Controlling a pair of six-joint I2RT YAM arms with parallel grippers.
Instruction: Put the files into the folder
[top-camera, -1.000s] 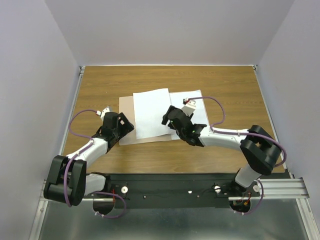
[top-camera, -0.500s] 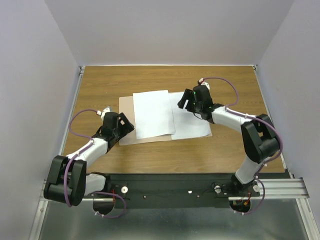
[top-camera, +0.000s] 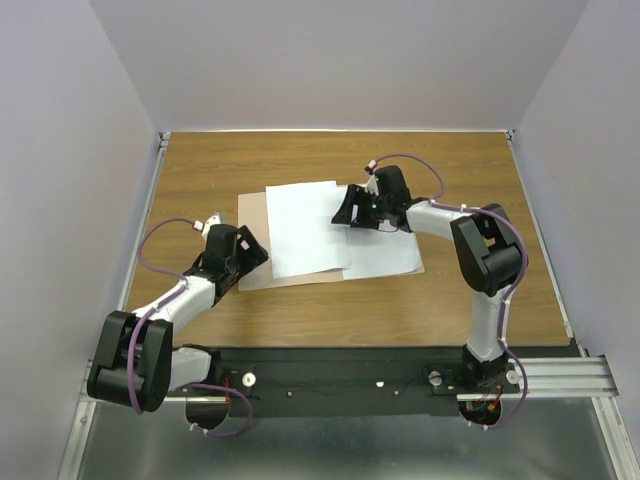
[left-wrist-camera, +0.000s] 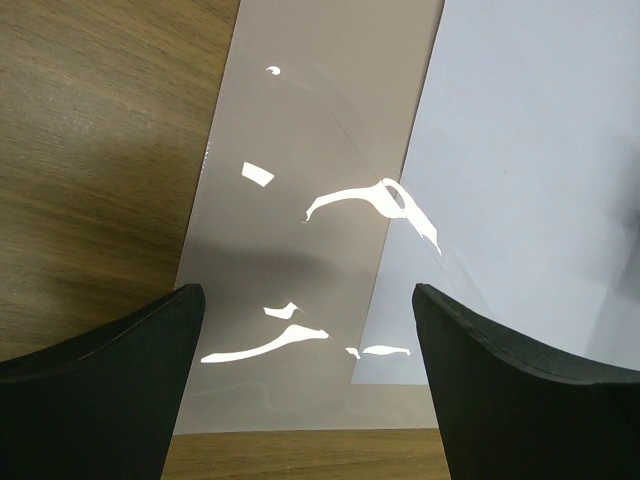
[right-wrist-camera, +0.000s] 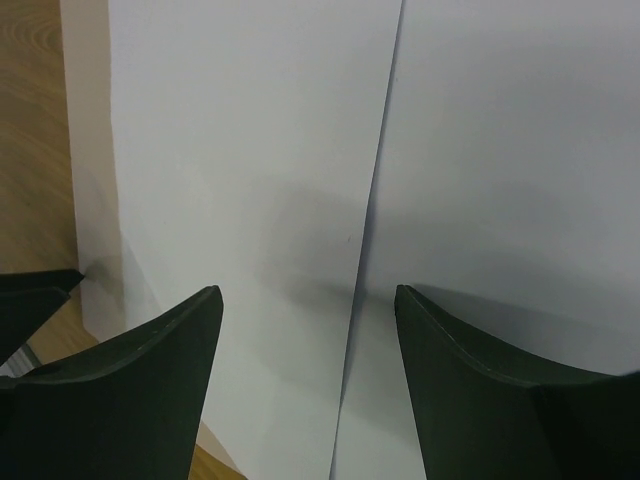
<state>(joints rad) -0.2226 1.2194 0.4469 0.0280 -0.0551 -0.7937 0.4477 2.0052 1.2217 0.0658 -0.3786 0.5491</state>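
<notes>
Two white files lie mid-frame in top view. One sheet sits skewed on the folder, its far end sticking past the folder's upper edge. 2nd sheet is to its right, tucked under the first's right edge. Folder is pinkish-tan, flat on wood table, w/ only its left strip & lower edge showing. L wrist view: glossy clear leaf w/ glare patches over the tan; can't tell if the sheet's corner is under the leaf. L gripper is at folder's lower-left corner, jaws wide apart, nothing btwn them. R gripper is low over the 2 sheets' overlap, centre-right of frame, jaws apart, clamped on nothing. R wrist view shows the seam running btwn its fingers.
</notes>
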